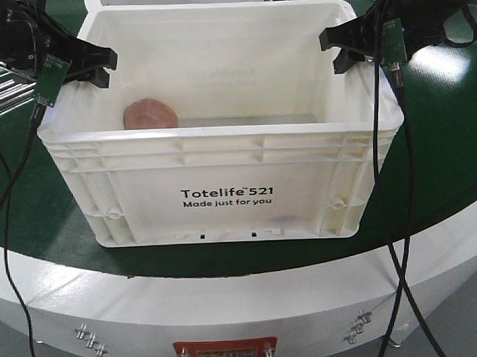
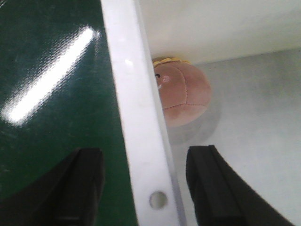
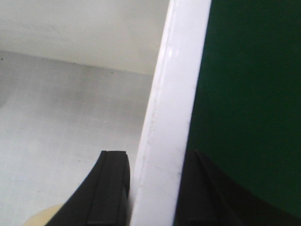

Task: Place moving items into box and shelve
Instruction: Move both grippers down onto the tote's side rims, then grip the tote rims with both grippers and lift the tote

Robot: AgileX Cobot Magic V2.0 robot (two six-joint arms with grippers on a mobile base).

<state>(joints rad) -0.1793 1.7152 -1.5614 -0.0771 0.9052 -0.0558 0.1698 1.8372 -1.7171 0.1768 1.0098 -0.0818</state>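
Box [image 1: 223, 198] sits on the green table [image 1: 441, 140], with a pink toy [image 1: 151, 114] in its far left corner. It looks like stiff plastic, bulky but light, best held by the end rims. My left pincer [image 2: 145, 179] straddles the left wall, jaws apart. My right pincer [image 3: 155, 188] hugs the right wall; whether it is clamped I cannot tell.

The box [image 1: 222, 159] is smooth cream-white plastic with a slight sheen. The plush toy [image 1: 150, 115] is soft, matt, stitched cloth. The green bench [image 1: 435, 187] top is glossy. The left end effector [image 1: 105, 66] and right end effector [image 1: 332, 54] look matt black, probably plastic.
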